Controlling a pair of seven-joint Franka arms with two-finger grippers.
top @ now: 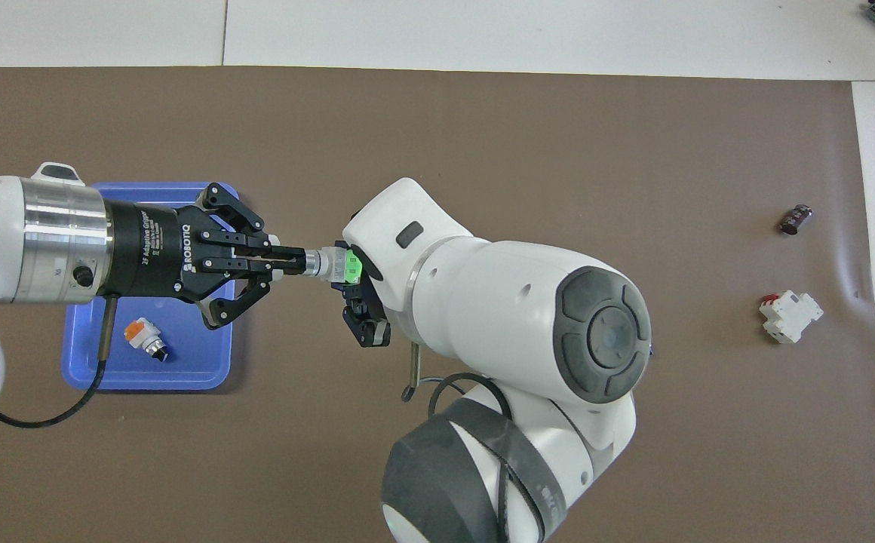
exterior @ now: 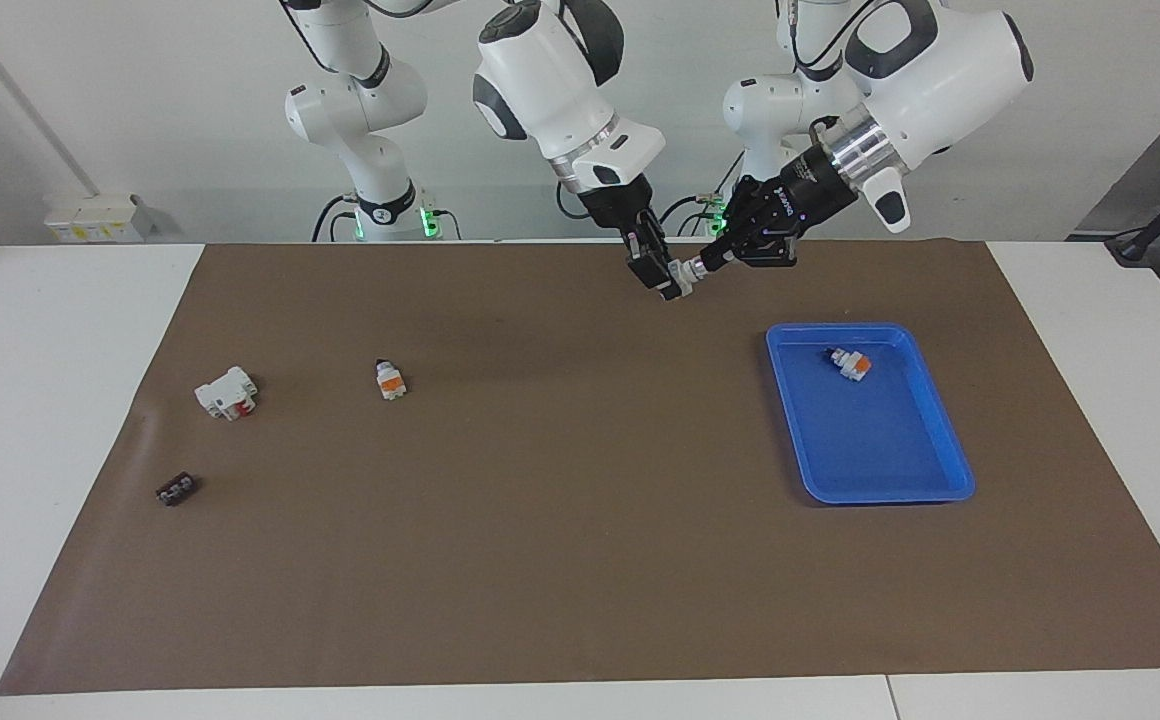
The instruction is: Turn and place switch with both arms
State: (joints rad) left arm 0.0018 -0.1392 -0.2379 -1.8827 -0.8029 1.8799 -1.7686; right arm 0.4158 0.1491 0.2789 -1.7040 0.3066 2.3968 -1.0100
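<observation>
A wide brown paper mat [exterior: 580,560] covers a white table [exterior: 50,450] that stands before a plain pale wall. Most of the mat is bare, above all the middle and the edge farthest from the robots.

Both grippers are raised over the middle of the mat, and they meet there. The left gripper [top: 298,262] slants down, its fingers pressed narrow on the dark knob end of the small white-grey switch with a bright green face [top: 341,265]. The right gripper [exterior: 668,280] points down, and its fingers close on the body of the same switch — so the switch hangs in the air between the two, held from both ends.

Under the left arm, toward its end of the table, lies a shallow blue plastic tray [exterior: 925,480], and in it a small white switch with an orange face [exterior: 850,364]. A second orange-faced switch [exterior: 391,380] rests on the mat toward the right arm's end. Well apart from the grippers, still more toward that end, sit a larger white block with red parts [exterior: 227,393] and a small dark cylinder [exterior: 176,490].
</observation>
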